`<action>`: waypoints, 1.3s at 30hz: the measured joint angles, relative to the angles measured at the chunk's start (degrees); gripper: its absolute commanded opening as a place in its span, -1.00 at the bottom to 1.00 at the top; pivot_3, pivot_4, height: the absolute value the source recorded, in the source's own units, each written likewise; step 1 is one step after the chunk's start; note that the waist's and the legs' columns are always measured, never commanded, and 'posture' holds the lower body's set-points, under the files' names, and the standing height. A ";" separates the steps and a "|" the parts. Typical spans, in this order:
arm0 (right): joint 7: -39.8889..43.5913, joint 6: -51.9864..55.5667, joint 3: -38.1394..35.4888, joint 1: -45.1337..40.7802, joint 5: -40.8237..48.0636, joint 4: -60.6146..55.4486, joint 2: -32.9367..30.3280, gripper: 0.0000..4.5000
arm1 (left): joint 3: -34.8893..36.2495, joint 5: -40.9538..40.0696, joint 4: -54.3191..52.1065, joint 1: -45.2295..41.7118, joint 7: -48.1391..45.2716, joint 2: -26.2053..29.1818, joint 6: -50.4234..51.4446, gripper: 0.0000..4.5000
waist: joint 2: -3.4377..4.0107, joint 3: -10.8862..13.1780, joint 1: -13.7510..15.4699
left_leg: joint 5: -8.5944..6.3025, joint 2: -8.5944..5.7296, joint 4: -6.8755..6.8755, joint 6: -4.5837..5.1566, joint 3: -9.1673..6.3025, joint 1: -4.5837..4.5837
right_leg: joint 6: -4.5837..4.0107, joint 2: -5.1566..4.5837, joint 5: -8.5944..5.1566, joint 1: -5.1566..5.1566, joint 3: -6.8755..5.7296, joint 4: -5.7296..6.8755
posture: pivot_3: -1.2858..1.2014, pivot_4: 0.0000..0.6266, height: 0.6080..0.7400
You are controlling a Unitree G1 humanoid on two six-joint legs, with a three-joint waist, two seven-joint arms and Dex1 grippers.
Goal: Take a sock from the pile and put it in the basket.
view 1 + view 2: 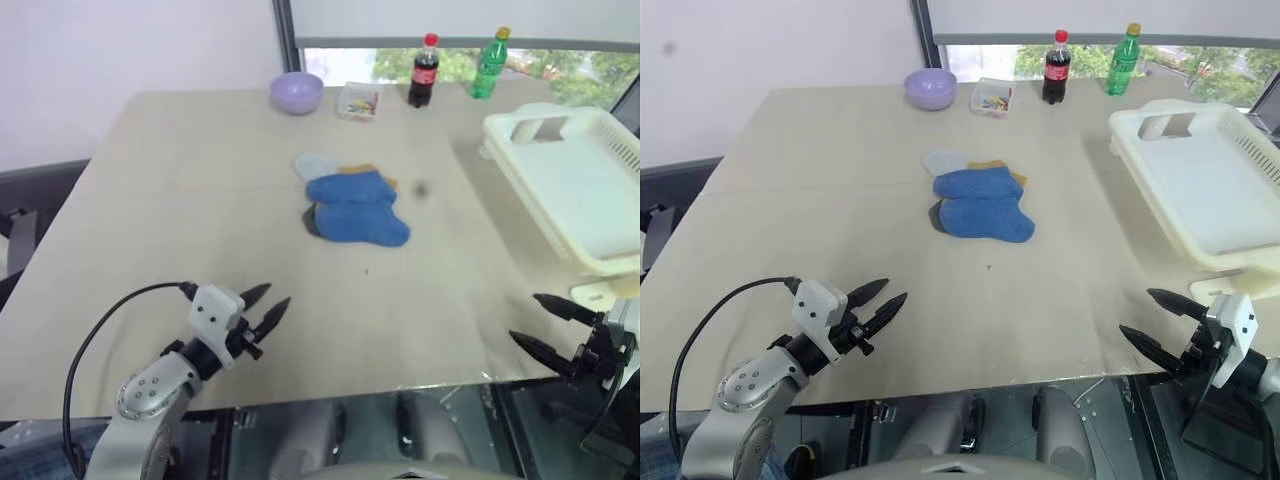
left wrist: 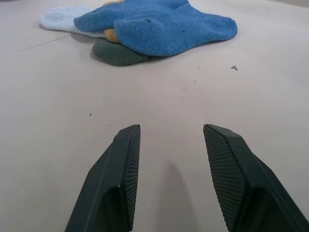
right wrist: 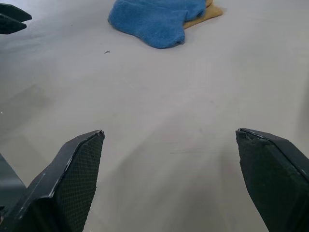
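royal-blue fabric, soft and light: the sock (image 1: 357, 207) lies on top of the pile (image 1: 345, 200) mid tabletop (image 1: 180, 220), w/ a pale grey sock (image 1: 316, 165) at the far left edge of the heap, mustard yellow peeking out on the far right and a dark grey bit under the near left. we read it as limp knit, no stiffness, so it should fold and drape once lifted; not fragile, not slippery, though it may drag a neighbour sock along. best hold, in our view, is a pinch on the near toe end that sticks out toward the right, clear of the others, going deep enough to bunch the fabric.

our left gripper (image 1: 268, 309) hovers low over the near left tabletop, fingers apart w/ a moderate gap, nothing between them, aimed toward the pile but well apart from it. our right gripper (image 1: 1158, 319) sits at the near right edge, fingers spread wide, empty. basket (image 1: 560, 160) stands at the far right, empty inside.
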 measured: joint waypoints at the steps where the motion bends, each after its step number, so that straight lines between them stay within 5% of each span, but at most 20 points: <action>1: 0.00 0.00 0.00 0.00 0.00 0.00 0.00 0.98 | 0.00 0.00 0.00 0.00 0.00 0.00 0.00 0.00 | 0.00 0.00 0.00 | 0.00 0.00 0.00 0.00 0.00 0.00 | 0.00 0.00 0.00 0.00 0.00 0.00 | 0.03 -0.52 0.88; 30: 0.08 1.36 -1.80 0.78 -0.71 -0.15 -2.05 0.98 | 0.05 -1.07 -1.07 3.80 -2.97 0.56 -1.55 0.00 | -0.04 0.07 0.01 | -0.03 0.04 -0.02 0.05 0.07 -0.02 | 0.00 -0.01 0.00 0.01 0.01 -0.09 | 0.03 -0.52 0.88; 35: -8.07 9.30 2.08 -6.71 -1.84 -3.72 -2.10 0.98 | 1.27 -5.41 -0.83 3.44 -6.66 0.84 -2.57 0.00 | -0.08 0.13 -0.24 | -0.03 0.28 -0.01 0.04 0.19 0.04 | 0.00 0.06 0.00 0.00 -0.01 -0.05 | 0.03 -0.52 0.88; 39: -15.26 16.93 14.38 -19.62 -7.10 -4.15 0.12 0.98 | 3.34 -11.66 -0.85 0.82 -12.18 3.40 -2.60 0.00 | -0.08 0.17 -0.09 | -0.03 0.55 0.00 0.02 0.28 0.07 | -0.02 -0.15 0.02 -0.09 -0.81 -0.02 | 0.03 -0.52 0.88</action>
